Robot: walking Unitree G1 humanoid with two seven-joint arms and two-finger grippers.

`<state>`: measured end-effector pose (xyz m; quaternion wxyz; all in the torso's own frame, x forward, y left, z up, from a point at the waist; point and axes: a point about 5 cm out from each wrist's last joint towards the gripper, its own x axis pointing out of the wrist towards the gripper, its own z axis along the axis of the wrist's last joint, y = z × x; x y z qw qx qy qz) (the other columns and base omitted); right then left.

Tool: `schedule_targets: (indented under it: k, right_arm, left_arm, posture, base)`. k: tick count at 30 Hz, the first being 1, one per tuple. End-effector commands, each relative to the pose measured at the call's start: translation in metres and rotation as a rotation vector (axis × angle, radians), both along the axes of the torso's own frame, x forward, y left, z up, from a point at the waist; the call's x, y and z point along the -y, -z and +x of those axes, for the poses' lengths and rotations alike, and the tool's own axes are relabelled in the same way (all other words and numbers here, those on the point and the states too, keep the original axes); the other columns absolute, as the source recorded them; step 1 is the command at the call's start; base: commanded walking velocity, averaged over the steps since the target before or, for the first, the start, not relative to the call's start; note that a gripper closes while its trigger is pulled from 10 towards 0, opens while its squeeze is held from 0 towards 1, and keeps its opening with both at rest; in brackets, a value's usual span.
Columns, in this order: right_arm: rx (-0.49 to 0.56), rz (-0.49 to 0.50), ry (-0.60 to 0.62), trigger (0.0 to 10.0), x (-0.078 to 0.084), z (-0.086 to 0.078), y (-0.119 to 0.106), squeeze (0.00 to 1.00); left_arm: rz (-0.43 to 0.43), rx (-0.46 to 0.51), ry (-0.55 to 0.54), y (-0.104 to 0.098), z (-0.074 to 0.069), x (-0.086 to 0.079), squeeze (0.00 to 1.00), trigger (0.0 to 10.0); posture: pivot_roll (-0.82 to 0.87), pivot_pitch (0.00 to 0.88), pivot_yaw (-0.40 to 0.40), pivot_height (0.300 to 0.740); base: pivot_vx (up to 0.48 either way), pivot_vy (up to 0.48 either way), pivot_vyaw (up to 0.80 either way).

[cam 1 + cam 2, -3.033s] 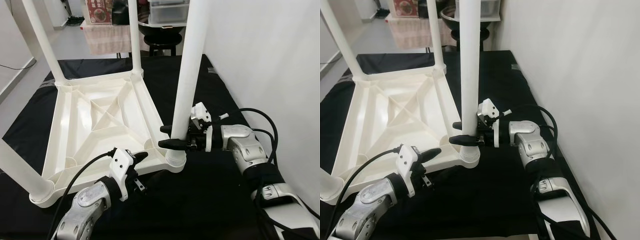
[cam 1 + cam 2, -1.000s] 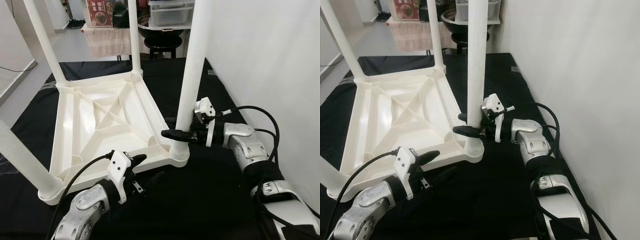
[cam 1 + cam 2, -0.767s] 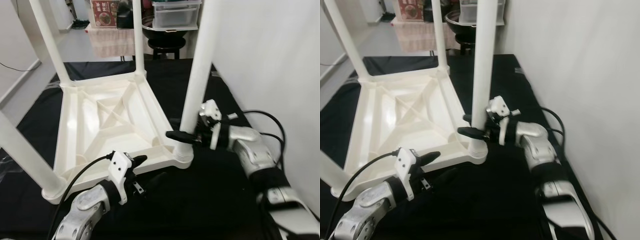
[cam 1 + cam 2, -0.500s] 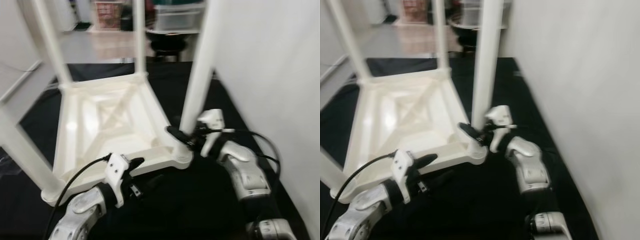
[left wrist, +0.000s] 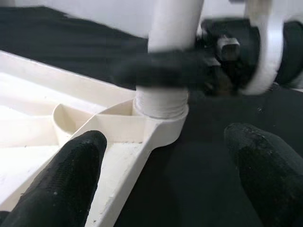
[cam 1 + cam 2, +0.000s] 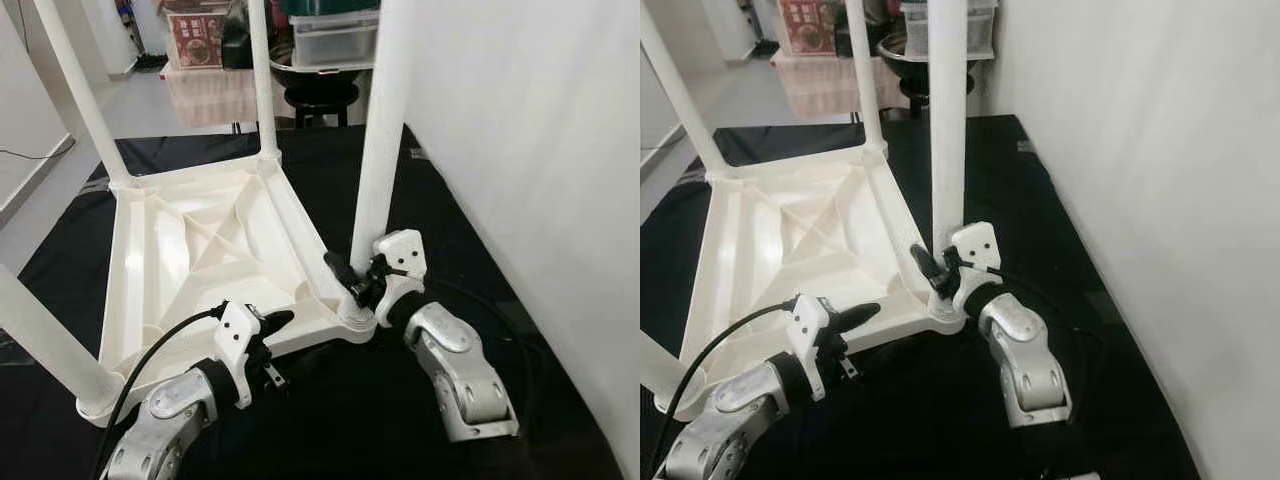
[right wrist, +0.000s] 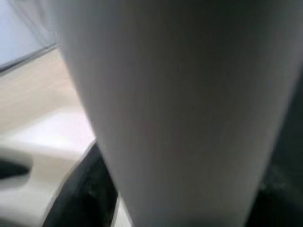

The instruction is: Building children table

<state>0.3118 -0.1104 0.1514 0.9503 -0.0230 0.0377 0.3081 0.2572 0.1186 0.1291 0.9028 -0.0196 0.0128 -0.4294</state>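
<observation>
Centre frame: right claw [image 6: 345,283] clenched round white leg [image 6: 380,150] at upturned table's [image 6: 190,250] corner, left claw [image 5: 165,165] released nearby; uneven twisting could tilt leg, jam thread.

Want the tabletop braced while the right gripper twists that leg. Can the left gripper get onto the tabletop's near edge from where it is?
Probably yes. The left gripper is open, one finger already over the tabletop's near rim, nothing between them.

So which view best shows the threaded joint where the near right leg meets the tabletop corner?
The left wrist view: the threaded collar sits sharp above the corner socket. Both eye views show it small, partly behind the right hand. The right wrist view is a blurred leg.
</observation>
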Motion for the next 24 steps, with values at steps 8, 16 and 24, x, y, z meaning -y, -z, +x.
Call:
schedule_targets:
  k: [8,16,24]
  right_arm:
    - [0.156,-0.124,-0.548,10.0,0.014,0.011,-0.046,0.00]
    - [0.086,-0.154,-0.733,10.0,0.022,0.013,-0.045,0.00]
    - [0.067,-0.142,-0.750,0.0,0.026,0.032,-0.052,0.00]
  left_arm:
    - [0.026,-0.007,-0.010,0.007,-0.001,0.004,0.00,10.0]
    - [0.057,0.008,-0.021,0.010,-0.002,0.005,0.00,10.0]
    - [0.067,0.006,-0.015,0.012,-0.005,0.006,0.00,10.0]
  posture:
    - [-0.07,0.074,-0.024,0.740]
    - [-0.06,0.061,-0.025,0.740]
    - [-0.06,0.049,-0.024,0.740]
  base:
    - [0.000,0.000,0.00]
    - [0.000,0.000,0.00]
    - [0.000,0.000,0.00]
